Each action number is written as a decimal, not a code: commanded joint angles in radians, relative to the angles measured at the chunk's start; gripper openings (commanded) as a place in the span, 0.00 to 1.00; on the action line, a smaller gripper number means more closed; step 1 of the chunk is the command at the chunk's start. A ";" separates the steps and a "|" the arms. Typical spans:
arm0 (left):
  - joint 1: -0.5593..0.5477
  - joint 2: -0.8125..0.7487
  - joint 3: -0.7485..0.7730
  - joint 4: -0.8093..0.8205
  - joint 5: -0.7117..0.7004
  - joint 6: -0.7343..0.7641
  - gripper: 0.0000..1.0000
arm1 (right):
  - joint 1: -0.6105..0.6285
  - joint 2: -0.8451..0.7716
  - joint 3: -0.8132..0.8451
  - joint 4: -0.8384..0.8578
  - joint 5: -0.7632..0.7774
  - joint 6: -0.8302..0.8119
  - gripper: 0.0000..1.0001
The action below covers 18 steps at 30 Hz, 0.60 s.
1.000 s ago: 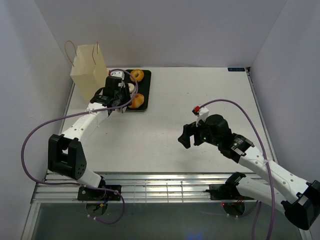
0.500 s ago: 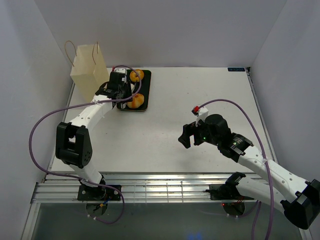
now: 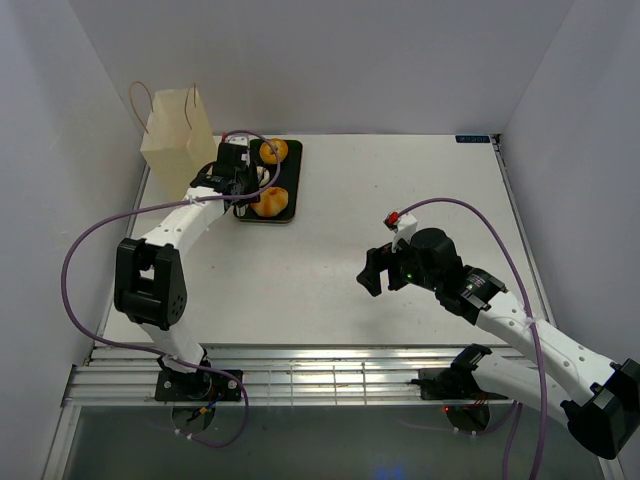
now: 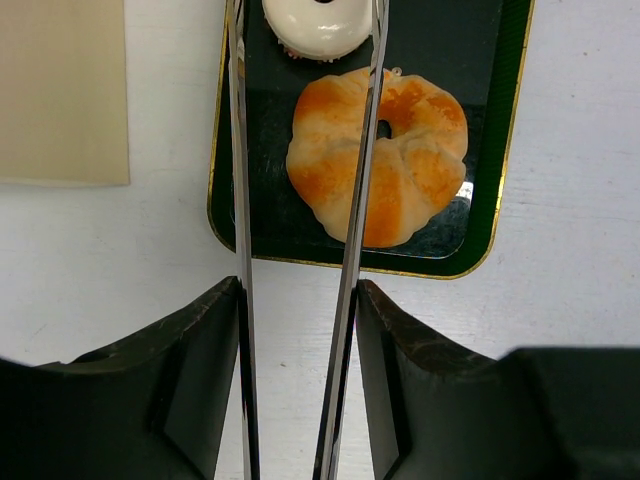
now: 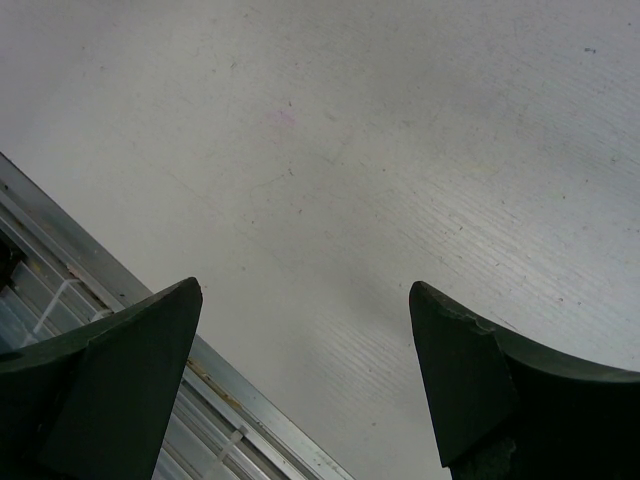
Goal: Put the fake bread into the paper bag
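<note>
On a black tray (image 4: 490, 150) lies the fake bread: a golden segmented bun (image 4: 400, 170), a white ring (image 4: 315, 25) beyond it, and an orange-brown ring (image 3: 273, 151) at the far end. The cream paper bag (image 3: 175, 135) stands upright left of the tray; its side (image 4: 62, 90) shows in the left wrist view. My left gripper (image 4: 298, 290) hovers over the tray's near edge, part open, with thin metal tongs (image 4: 350, 220) between its fingers. The tong blades straddle the bun's left part and the white ring. Far off at the table's right, my right gripper (image 5: 300, 300) hangs open and empty.
White walls close in the table on the left, back and right. The purple cable (image 3: 85, 250) of the left arm loops out beside it. A metal rail (image 5: 130, 320) runs along the near table edge under the right gripper.
My left gripper has moved a little farther along the tray's left side, and its elbow has swung forward toward the tray. The right arm has stayed put.
</note>
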 commanded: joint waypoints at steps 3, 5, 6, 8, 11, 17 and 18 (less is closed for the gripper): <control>0.003 0.012 0.025 0.019 -0.004 0.012 0.58 | -0.005 -0.014 0.035 0.014 0.004 -0.012 0.90; 0.003 0.015 0.019 0.026 -0.004 0.012 0.58 | -0.005 -0.015 0.035 0.013 0.004 -0.012 0.90; 0.005 0.017 0.019 0.026 -0.007 0.012 0.58 | -0.007 -0.018 0.034 0.013 0.004 -0.012 0.90; 0.005 0.023 0.017 0.026 -0.007 0.012 0.58 | -0.007 -0.018 0.034 0.014 0.004 -0.010 0.90; 0.005 0.028 0.016 0.028 -0.006 0.010 0.58 | -0.007 -0.018 0.031 0.013 0.004 -0.010 0.90; 0.005 0.005 0.005 0.042 0.006 0.007 0.58 | -0.008 -0.020 0.031 0.014 0.001 -0.008 0.90; 0.005 0.003 0.003 0.040 0.006 0.009 0.58 | -0.007 -0.021 0.031 0.014 0.001 -0.008 0.90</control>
